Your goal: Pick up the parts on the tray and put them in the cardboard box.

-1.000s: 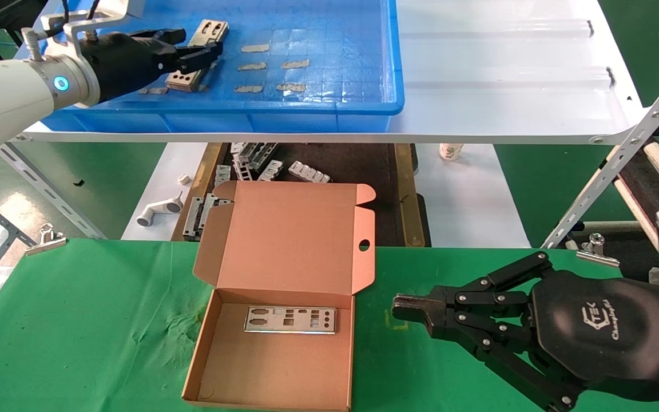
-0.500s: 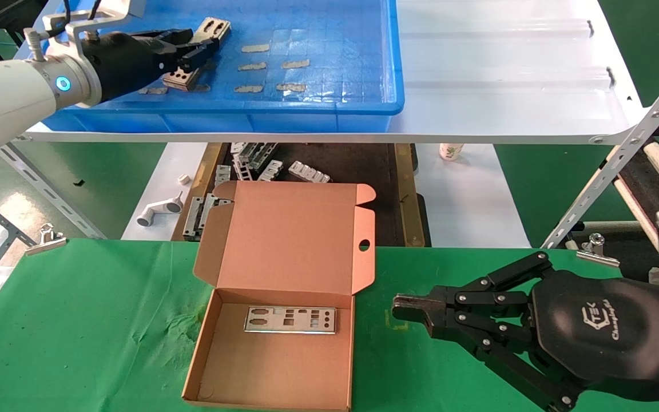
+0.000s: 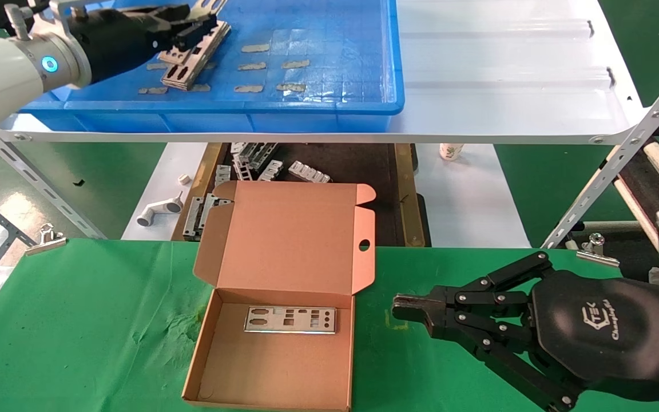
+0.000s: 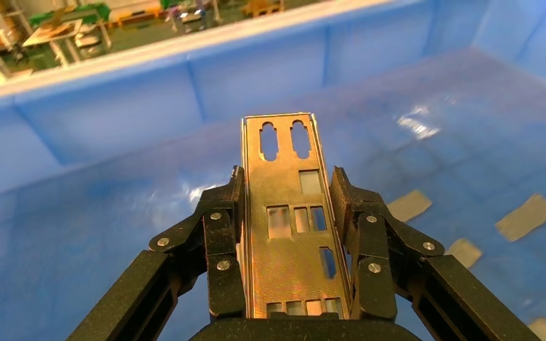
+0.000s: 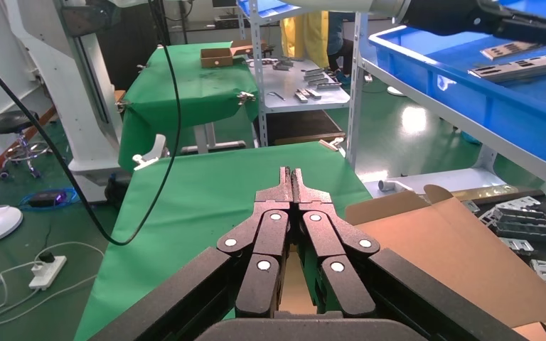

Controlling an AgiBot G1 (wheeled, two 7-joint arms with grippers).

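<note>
My left gripper point(image 3: 195, 27) is over the far left of the blue tray point(image 3: 329, 68), shut on a thin silver plate point(image 4: 288, 213) gripped by its long edges. The plate's end sticks out past the fingers point(image 3: 210, 4), lifted clear of the tray floor. One more plate lies in the tray just below it. The open cardboard box point(image 3: 272, 372) sits on the green cloth with one plate point(image 3: 289, 319) lying inside. My right gripper point(image 3: 401, 309) is shut and empty, held above the cloth right of the box; its closed tips also show in the right wrist view point(image 5: 291, 177).
The tray rests on a white shelf point(image 3: 507, 86) above and behind the box. Ribbed grey brackets point(image 3: 261, 163) and a white pipe fitting point(image 3: 158, 210) lie on a lower surface behind the box lid point(image 3: 295, 240). A slanted metal strut point(image 3: 621, 154) crosses at the right.
My left gripper has risen and drawn back toward the far left with one plate, lifting it off the other plate in the tray. The right arm has not moved.
</note>
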